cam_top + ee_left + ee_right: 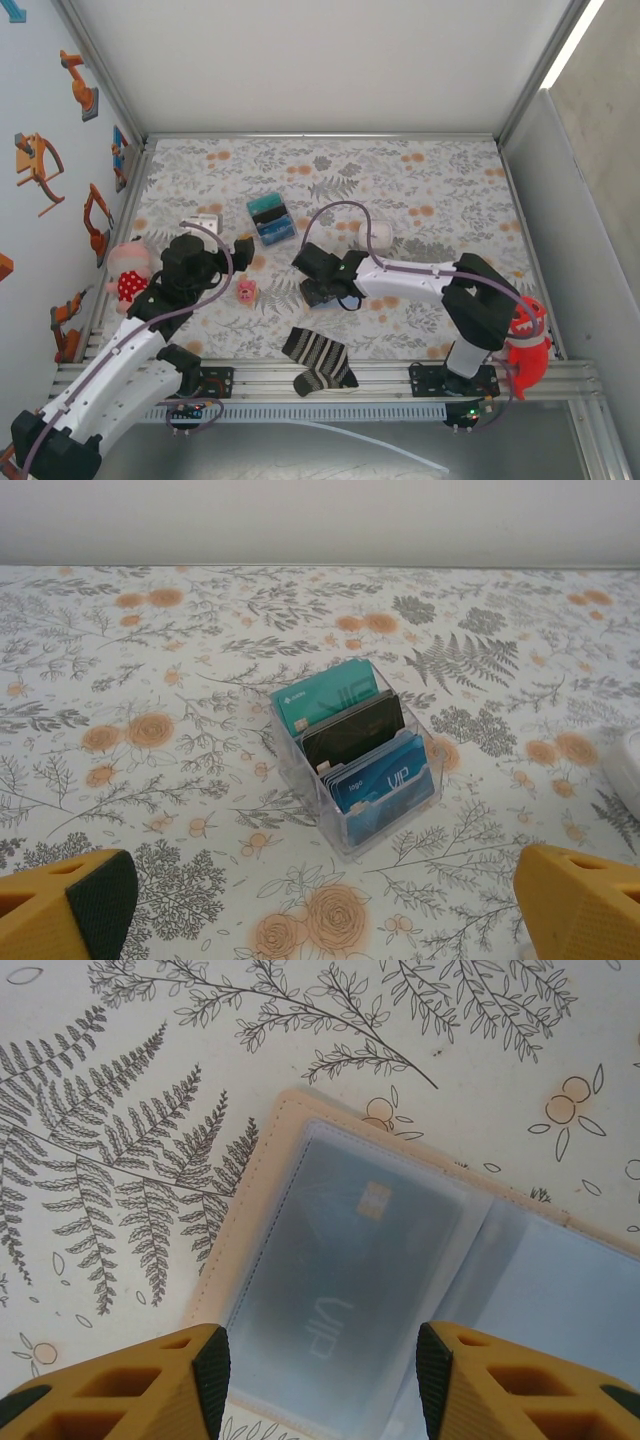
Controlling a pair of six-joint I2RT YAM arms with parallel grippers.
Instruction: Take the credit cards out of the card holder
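Floral tablecloth (450, 180) is spread under the card holder (560, 1290), laid open near mid-table. A credit card (340, 1260) marked "VIP" is sleeved inside. The right gripper (320, 1360) is held apart above it. The left gripper (320, 900) is spread wide before a clear box (355, 745) of cards reading "VIP" and "logo". A striped sock (318, 358) lies nearby.

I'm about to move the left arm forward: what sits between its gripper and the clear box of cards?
Nothing but bare flowered tablecloth, seen in the left wrist view, from the open left gripper to the clear box.
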